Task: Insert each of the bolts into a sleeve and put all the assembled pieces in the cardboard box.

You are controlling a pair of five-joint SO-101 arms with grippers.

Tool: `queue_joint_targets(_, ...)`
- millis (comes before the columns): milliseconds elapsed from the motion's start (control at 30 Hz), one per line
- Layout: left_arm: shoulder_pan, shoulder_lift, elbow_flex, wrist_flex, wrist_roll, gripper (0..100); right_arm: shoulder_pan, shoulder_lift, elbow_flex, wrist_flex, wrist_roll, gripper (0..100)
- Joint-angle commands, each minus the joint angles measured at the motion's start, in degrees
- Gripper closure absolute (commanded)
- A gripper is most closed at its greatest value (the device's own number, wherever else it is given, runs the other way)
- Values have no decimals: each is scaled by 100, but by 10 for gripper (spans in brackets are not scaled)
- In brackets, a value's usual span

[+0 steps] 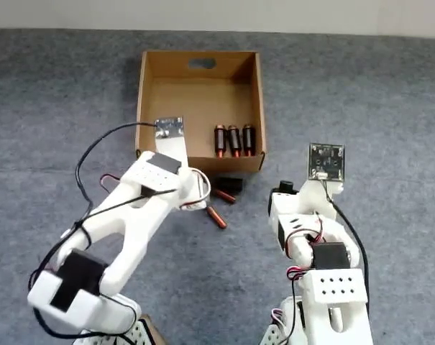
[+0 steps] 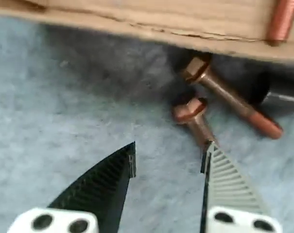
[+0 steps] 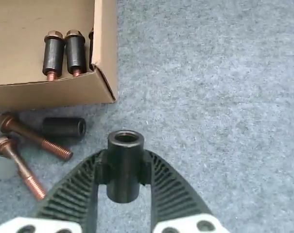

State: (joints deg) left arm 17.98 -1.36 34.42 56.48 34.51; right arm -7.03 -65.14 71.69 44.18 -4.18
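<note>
Left gripper [image 2: 169, 158]: jaws spread wide with nothing between them, low over the grey carpet [image 1: 59, 108] in front of the box.
Bolts [image 2: 190, 109]: two lie loose on the carpet, one shank just beside a fingertip.
Loose sleeve [image 3: 64, 127]: on its side, next to the bolts.
Cardboard box [image 1: 139, 108]: three assembled pieces [image 1: 234, 140] lie side by side against its front wall.
Right gripper [image 3: 123, 170]: clamped on an upright black sleeve [image 3: 124, 145], right of the box.

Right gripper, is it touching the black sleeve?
Touching. The right wrist view shows the fingers of the right gripper pressed against both sides of the upright sleeve, no gap.
</note>
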Motion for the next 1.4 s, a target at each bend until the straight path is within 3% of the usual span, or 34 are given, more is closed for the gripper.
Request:
queue_joint_targets(0, 207, 207, -224, -396, 387, 765, 40, -84, -31, -136, -35, 993)
queue_joint_targets(167, 189, 629, -251, -818, 659, 765, 40, -84, -31, -127, -35, 993)
queue_joint_targets(500, 198, 673, -233, -844, 651, 768, 40, -84, -31, -127, -44, 993)
queue_joint_targets(567, 180, 673, -215, -826, 651, 811, 40, -84, -31, -127, -44, 993)
queue_joint_targets(700, 180, 673, -251, -264, 607, 1000, 40, -84, -31, -127, -35, 993)
queue_joint_targets(800, 171, 664, -259, 237, 554, 965, 40, -92, -31, -127, -35, 993)
queue_joint_targets(867, 163, 655, -268, 466, 97, 977, 40, -92, -31, -127, -35, 993)
queue_joint_targets(1000, 110, 321, -215, 756, -1495, 993, 40, -92, -31, -127, -35, 993)
queue_joint_targets(1200, -585, -22, -207, 941, -3657, 989, 40, -92, -31, -119, -44, 993)
queue_joint_targets(1267, -804, 4, -233, 941, -4026, 989, 40, -92, -31, -119, -53, 993)
queue_joint_targets(1367, -875, 171, -251, 932, -4026, 989, 40, -92, -31, -110, -53, 993)
